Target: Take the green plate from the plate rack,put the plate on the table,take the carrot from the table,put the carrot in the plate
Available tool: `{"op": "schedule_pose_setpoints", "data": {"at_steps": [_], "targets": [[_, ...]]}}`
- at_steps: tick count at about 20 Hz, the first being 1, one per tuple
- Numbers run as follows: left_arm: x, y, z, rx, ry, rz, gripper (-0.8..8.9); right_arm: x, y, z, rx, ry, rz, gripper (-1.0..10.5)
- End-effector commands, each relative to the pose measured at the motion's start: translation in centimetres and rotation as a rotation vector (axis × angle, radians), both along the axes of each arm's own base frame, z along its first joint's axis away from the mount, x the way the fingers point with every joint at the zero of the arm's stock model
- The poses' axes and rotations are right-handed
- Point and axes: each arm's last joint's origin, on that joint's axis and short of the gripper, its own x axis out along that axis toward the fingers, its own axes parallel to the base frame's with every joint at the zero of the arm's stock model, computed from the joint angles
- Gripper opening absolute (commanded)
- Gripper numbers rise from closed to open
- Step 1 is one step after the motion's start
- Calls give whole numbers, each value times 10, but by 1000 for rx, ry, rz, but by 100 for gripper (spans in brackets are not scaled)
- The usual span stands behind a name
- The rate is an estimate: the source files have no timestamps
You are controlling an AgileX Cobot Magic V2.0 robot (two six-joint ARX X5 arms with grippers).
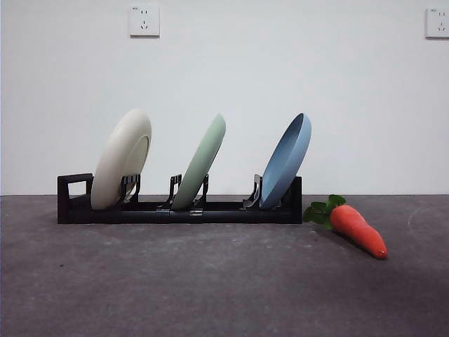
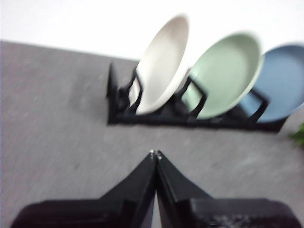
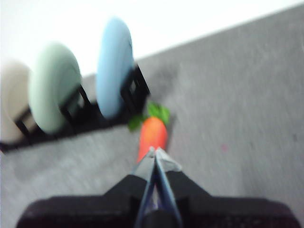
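Front view: the green plate stands in the plate rack; the carrot lies on the table. Nothing is done yet.

Left wrist view: the left gripper, closed and empty, faces the rack.

Right wrist view: the right gripper, closed and empty, is just before the carrot.

A plain white wall fills the background, evenly lit. Two white power sockets sit high on it: one toward the left, another at the right edge. Below, the wall meets a dark grey, mottled surface.
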Motion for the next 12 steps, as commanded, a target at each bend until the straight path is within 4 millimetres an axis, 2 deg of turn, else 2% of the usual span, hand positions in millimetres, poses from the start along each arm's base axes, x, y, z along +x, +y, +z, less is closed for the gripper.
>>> {"op": "schedule_pose_setpoints", "data": {"at_steps": [1,12], "targets": [[-4,-1,19,-57,-40,-18,-6,-3,0,22,30,-37,1,-11],[-21,-7,89,-41,4,-227,-6,-5,6,94,-87,148,222,-11]]}}
